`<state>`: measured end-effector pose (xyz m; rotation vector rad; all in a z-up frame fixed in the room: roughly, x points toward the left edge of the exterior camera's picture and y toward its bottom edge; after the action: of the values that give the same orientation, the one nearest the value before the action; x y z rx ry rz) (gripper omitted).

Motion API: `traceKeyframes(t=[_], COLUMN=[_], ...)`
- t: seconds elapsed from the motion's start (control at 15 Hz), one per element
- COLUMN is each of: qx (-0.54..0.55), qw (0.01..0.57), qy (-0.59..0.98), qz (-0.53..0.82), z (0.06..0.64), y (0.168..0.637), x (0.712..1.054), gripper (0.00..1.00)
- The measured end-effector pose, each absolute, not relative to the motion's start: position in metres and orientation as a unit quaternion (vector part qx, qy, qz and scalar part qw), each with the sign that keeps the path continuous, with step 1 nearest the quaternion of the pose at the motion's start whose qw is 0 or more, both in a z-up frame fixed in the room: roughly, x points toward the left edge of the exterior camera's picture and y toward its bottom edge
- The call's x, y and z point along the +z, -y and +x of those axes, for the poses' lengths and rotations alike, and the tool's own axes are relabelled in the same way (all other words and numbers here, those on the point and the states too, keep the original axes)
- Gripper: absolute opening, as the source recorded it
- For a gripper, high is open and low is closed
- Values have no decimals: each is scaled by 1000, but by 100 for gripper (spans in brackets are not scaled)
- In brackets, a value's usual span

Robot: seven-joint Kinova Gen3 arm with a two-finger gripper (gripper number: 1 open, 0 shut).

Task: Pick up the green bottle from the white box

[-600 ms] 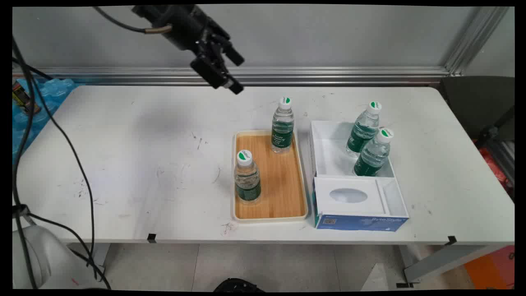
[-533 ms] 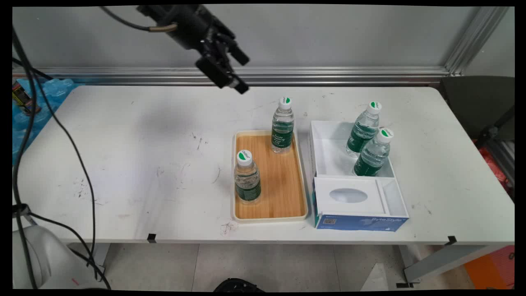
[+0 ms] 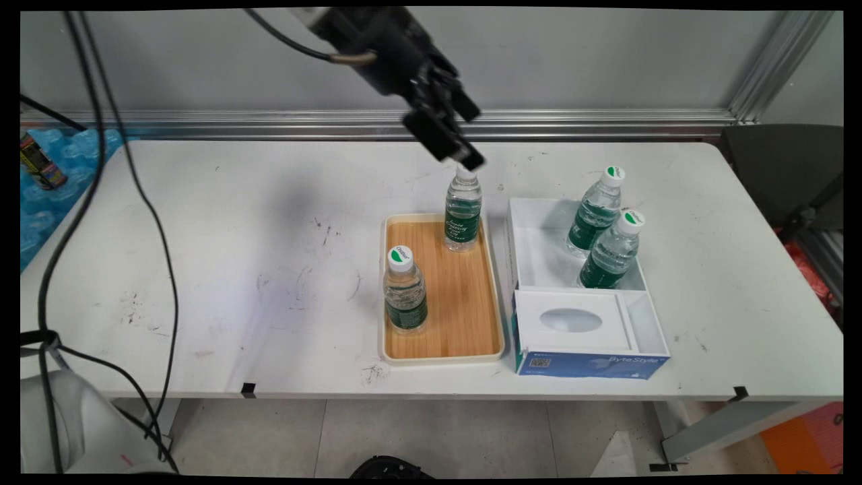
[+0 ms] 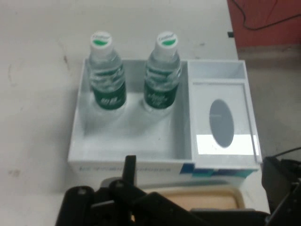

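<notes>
Hovering over the surface, my tool hangs with fingers apart and empty, nearest the far bottle on the wooden tray, hiding its cap in the main view, while my hand camera faces the white box holding two bottles.

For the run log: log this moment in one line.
gripper: raised, above far bottle | holding: nothing | wooden tray: two bottles | white box: two bottles
</notes>
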<state>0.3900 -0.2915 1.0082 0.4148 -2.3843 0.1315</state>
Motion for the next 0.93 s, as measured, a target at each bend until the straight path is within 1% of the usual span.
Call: traceKeyframes(t=[0.53, 0.93], qx=[37, 33], qw=[343, 328], qy=[927, 932], qz=[144, 148], z=[305, 245], y=[311, 329], x=[958, 906], gripper=[100, 100])
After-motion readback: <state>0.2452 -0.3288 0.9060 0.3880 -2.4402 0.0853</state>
